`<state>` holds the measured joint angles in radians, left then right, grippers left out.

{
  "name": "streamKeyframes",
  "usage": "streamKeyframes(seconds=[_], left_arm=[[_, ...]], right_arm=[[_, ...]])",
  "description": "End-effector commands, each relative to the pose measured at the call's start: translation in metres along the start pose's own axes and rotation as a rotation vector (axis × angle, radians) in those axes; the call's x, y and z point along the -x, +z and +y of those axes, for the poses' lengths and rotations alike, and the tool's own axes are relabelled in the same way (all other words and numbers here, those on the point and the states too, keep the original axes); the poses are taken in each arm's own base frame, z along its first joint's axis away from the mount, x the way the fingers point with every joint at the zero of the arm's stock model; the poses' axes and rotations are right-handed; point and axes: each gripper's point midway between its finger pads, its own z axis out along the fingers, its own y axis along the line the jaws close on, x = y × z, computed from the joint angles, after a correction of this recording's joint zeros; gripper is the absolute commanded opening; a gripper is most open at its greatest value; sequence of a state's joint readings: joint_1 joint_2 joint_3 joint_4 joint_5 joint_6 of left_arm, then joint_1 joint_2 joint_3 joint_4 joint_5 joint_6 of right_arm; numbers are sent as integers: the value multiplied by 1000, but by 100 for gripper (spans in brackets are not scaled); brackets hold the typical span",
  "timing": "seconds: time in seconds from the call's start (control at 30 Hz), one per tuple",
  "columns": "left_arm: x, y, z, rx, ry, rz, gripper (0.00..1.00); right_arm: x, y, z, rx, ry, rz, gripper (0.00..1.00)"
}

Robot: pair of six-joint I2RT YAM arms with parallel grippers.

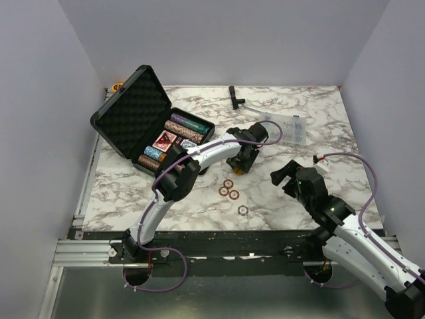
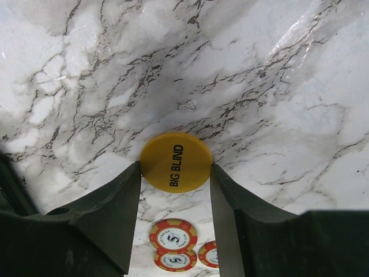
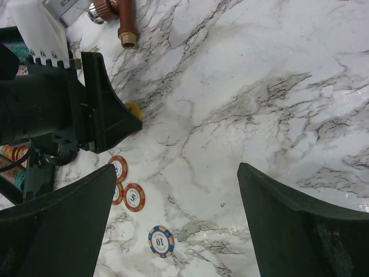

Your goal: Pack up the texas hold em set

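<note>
The left pincer [image 2: 174, 167], near the middle of the marble-patterned surface [image 2: 259, 86], stands narrow, its dark fingers [image 2: 109, 219] touching opposite sides of a flat yellow round plastic disc printed BIG BLIND [image 2: 176, 156], which lies flat. The disc looks light, stiff and slick, with only a thin rim to hold, so a low grip across its widest part seems safest. Loose red-and-white round poker chips [image 2: 173, 236] lie just beside it, the open black hard plastic briefcase [image 1: 133, 109] sits by the far left corner, and the right pincer [image 3: 177, 173] hangs wide open, empty, toward the right edge.
</note>
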<state>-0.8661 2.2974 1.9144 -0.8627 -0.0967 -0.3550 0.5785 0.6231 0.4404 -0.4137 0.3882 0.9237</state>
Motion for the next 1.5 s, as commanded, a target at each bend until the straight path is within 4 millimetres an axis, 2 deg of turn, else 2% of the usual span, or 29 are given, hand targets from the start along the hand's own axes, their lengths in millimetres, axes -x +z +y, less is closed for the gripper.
streamKeyframes(seconds=[0.0, 0.2, 0.4, 0.57, 0.77, 0.9, 1.0, 1.13, 1.23, 1.37, 1.47], left_arm=[[5, -16, -2, -13, 22, -22, 31], [14, -43, 4, -4, 12, -81, 31], [16, -69, 23, 11, -27, -126, 29], [4, -91, 66, 73, -97, -156, 28], [-24, -111, 139, 168, -228, -169, 28], [-43, -111, 181, 217, -320, -152, 28], [-51, -103, 204, 243, -363, -123, 28], [-48, -91, 217, 258, -392, -87, 28], [-43, -85, 216, 237, -402, -85, 26], [-39, -92, 208, 186, -411, -127, 27], [-38, -98, 212, 177, -432, -145, 30]], right_arm=[[5, 0, -1, -16, 5, -17, 89], [4, 3, 1, -14, 3, -10, 89], [1, 5, 2, -10, 4, -2, 89], [0, 7, 3, -5, 2, 2, 89], [-2, 11, 5, 0, -8, 7, 89], [-4, 13, 6, 6, -10, 15, 89], [-4, 14, 7, 8, -11, 16, 89], [-4, 14, 7, 8, -11, 16, 89], [-4, 14, 8, 9, -11, 15, 89], [-4, 14, 8, 9, -17, 14, 89], [-5, 16, 9, 14, -25, 18, 89]])
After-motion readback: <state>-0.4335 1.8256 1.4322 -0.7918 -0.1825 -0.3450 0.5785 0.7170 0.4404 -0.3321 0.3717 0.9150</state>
